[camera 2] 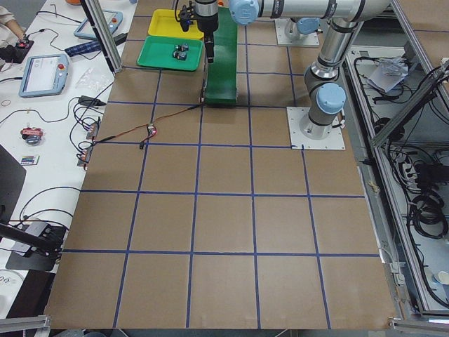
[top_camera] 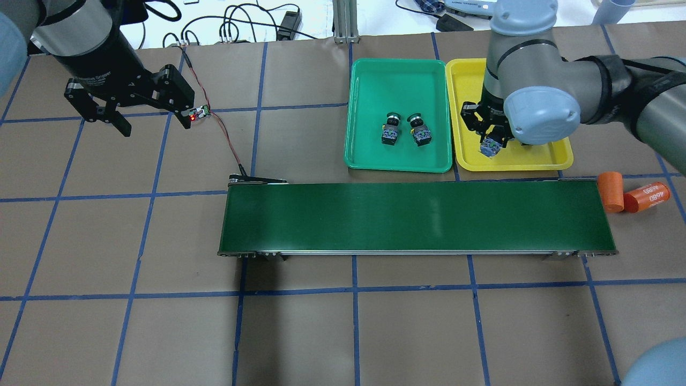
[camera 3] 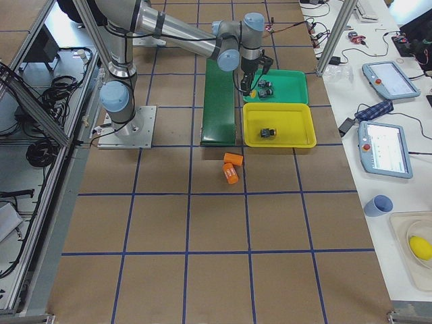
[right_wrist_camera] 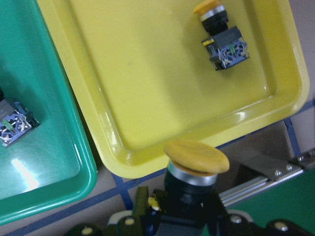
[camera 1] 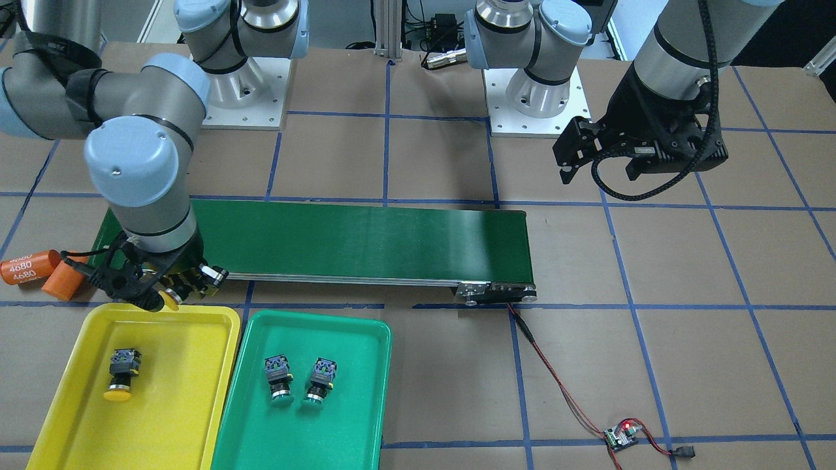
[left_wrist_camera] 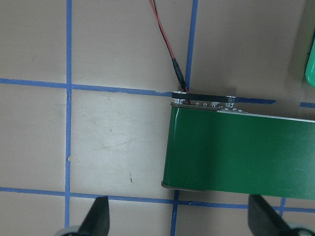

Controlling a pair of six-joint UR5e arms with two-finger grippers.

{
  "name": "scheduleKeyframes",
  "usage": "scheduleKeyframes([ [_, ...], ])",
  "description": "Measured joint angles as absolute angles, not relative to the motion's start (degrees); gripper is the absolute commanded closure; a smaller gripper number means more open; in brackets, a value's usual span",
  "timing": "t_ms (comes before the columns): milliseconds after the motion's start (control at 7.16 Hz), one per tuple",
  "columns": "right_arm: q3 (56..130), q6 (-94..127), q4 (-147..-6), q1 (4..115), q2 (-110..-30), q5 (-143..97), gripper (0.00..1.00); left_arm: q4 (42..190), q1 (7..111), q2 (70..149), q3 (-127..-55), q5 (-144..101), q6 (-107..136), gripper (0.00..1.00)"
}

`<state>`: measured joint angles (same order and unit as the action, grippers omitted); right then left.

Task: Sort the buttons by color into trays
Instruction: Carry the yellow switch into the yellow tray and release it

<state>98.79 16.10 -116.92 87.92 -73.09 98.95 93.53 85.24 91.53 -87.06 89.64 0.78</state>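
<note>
My right gripper (top_camera: 491,140) is shut on a yellow button (top_camera: 490,146), held just above the yellow tray's (top_camera: 557,156) edge nearest the belt. The right wrist view shows its yellow cap (right_wrist_camera: 196,157) over that rim. A second yellow button (camera 1: 121,372) lies on its side inside the yellow tray (camera 1: 196,391). Two green buttons (top_camera: 391,128) (top_camera: 419,130) lie side by side in the green tray (top_camera: 396,75). My left gripper (top_camera: 155,120) hangs open and holds nothing, far off above the table past the belt's other end.
A long dark-green conveyor belt (top_camera: 418,217) runs across the table in front of the trays. Two orange cylinders (top_camera: 611,191) (top_camera: 648,195) lie at its right end. A small circuit board (top_camera: 199,111) with a red-black wire (top_camera: 228,142) leads to the belt's left end.
</note>
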Motion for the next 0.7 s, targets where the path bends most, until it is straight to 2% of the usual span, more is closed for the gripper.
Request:
scheduleKeyframes([
  [419, 98.23, -6.27, -122.27, 82.59, -66.80, 94.91, 0.97, 93.54, 85.25, 91.79, -87.10, 89.54, 0.79, 0.00],
  [559, 98.07, -11.31, -124.01, 81.49, -65.44, 93.25, 0.83, 93.53, 85.25, 91.86, -87.10, 89.52, 0.79, 0.00],
  [699, 97.59, -14.40, -126.60, 80.95, -64.12, 90.67, 0.39, 93.50, 85.25, 92.02, -87.09, 89.48, 0.81, 0.00],
])
